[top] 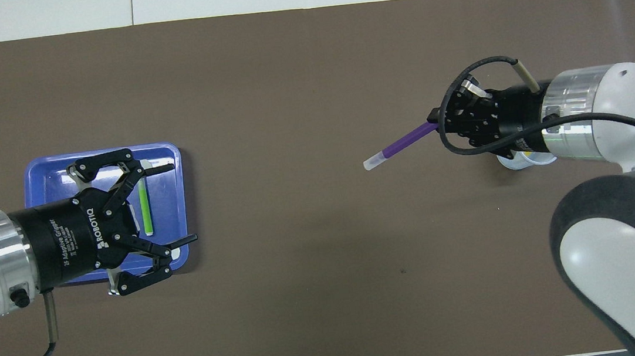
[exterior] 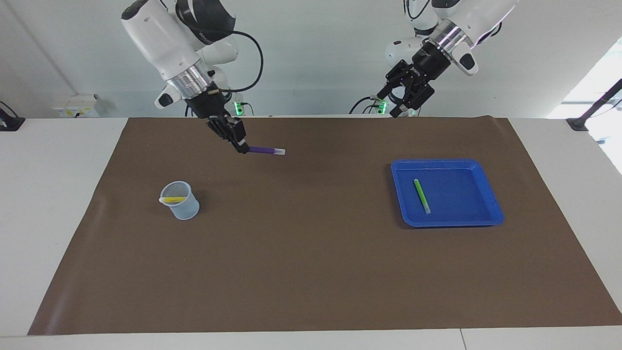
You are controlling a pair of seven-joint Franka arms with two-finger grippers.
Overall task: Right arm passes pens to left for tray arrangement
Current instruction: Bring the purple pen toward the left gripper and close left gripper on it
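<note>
Overhead view: the slim purple marker pen (top: 405,141) is pinched by its end in the shut right claw (top: 439,124), pointed toward nine o'clock for handover, while the left claw (top: 170,204) is held spread empty above the shallow blue plastic tray (top: 45,174), where the green pen (top: 146,205) lies.

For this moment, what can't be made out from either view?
- Cup, overhead view: almost wholly covered by the right gripper and wrist; the yellow pen shows only in the facing view.
- Purple pen: its gripped end is buried in the shut jaws.
- Tray, overhead view: partly covered by the open left gripper.
</note>
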